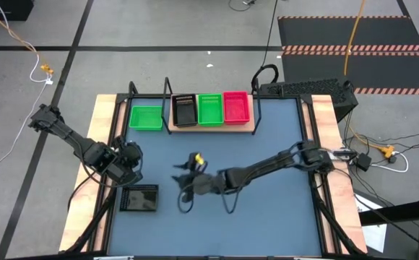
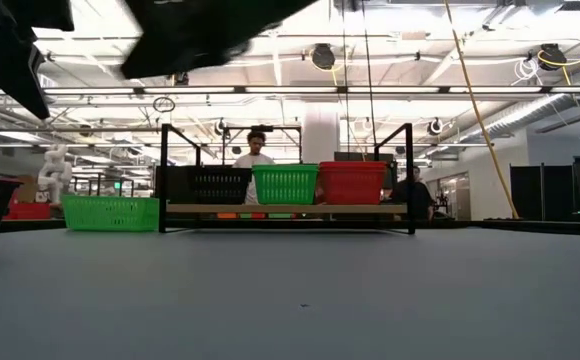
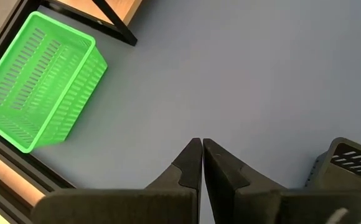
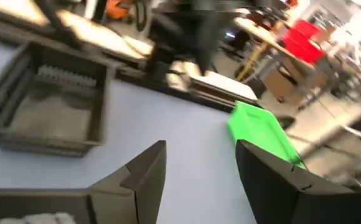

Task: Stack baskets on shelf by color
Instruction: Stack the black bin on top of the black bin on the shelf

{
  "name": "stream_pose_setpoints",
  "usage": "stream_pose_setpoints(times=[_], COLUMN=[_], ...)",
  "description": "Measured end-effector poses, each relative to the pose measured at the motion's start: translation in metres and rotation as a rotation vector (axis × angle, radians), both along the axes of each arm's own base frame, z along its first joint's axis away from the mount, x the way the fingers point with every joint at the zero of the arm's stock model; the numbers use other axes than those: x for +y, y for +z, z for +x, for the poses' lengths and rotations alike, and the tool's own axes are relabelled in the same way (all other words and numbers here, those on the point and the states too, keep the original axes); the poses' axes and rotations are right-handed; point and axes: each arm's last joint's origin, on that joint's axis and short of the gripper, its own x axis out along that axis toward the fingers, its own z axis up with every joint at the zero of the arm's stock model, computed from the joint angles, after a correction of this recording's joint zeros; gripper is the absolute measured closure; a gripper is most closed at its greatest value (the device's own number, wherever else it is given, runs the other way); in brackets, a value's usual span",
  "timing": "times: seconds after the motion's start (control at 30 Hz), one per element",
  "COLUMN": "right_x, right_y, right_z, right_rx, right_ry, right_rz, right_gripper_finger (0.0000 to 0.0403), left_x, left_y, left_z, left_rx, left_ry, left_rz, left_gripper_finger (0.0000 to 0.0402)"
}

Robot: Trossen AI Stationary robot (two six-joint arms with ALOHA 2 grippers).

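On the shelf [image 1: 211, 129] at the table's far side stand a black basket [image 1: 184, 110], a green basket [image 1: 210, 108] and a pink-red basket [image 1: 236, 106], side by side. Another green basket [image 1: 145, 117] sits on the tabletop left of the shelf. A black basket [image 1: 139, 198] rests on the table near the left edge. My left gripper [image 3: 201, 150] is shut and hovers between those two baskets, touching neither. My right gripper [image 4: 199, 165] is open above the table's middle [image 1: 183, 182], facing the black basket [image 4: 46, 102] on the table.
Black wire uprights [image 1: 167, 94] rise at the shelf's ends. Wooden strips [image 1: 102, 123] border the blue-grey tabletop. The table's right half [image 1: 282, 209] holds only my right arm and the right part of the shelf, with the pink-red basket. In the low view, people [image 2: 255, 150] show in the room beyond the shelf.
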Motion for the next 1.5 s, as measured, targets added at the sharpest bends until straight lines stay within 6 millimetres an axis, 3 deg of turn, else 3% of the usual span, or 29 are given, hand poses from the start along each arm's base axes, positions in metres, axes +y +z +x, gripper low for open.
stream_pose_setpoints(times=[0.17, 0.3, 0.5, 0.67, 0.83, 0.97, 1.2, 1.5], right_x=[-0.031, -0.045, -0.048, -0.051, -0.061, -0.061, -0.061, -0.048], right_y=[0.016, 0.026, 0.007, -0.017, -0.032, -0.038, -0.04, -0.027], right_z=[-0.038, -0.07, -0.113, -0.133, -0.133, -0.128, -0.122, -0.102], right_rx=[-0.132, -0.284, -0.366, -0.408, -0.406, -0.395, -0.478, -0.35], right_ry=[-0.094, -0.103, -0.106, -0.112, -0.138, -0.021, 0.043, 0.084], right_rz=[0.113, 0.26, 0.378, 0.455, 0.48, 0.508, 0.498, 0.423], right_gripper_finger=[0.0213, 0.0213, 0.0213, 0.0213, 0.0213, 0.0213, 0.0213, 0.0213], left_x=[0.0, 0.0, -0.001, -0.001, -0.001, 0.0, 0.003, 0.012], left_y=[0.0, 0.0, 0.0, 0.0, 0.0, 0.001, 0.004, 0.005], left_z=[0.0, 0.0, 0.002, 0.002, 0.002, 0.002, 0.004, 0.008], left_rx=[0.001, 0.004, -0.011, -0.007, -0.012, -0.022, -0.092, -0.111], left_ry=[-0.007, -0.017, -0.013, -0.024, -0.024, -0.041, -0.039, 0.015], left_rz=[0.002, 0.005, -0.006, -0.001, 0.009, 0.043, 0.185, 0.269], left_gripper_finger=[0.0382, 0.0382, 0.0382, 0.0382, 0.0382, 0.0382, 0.0382, 0.0382])
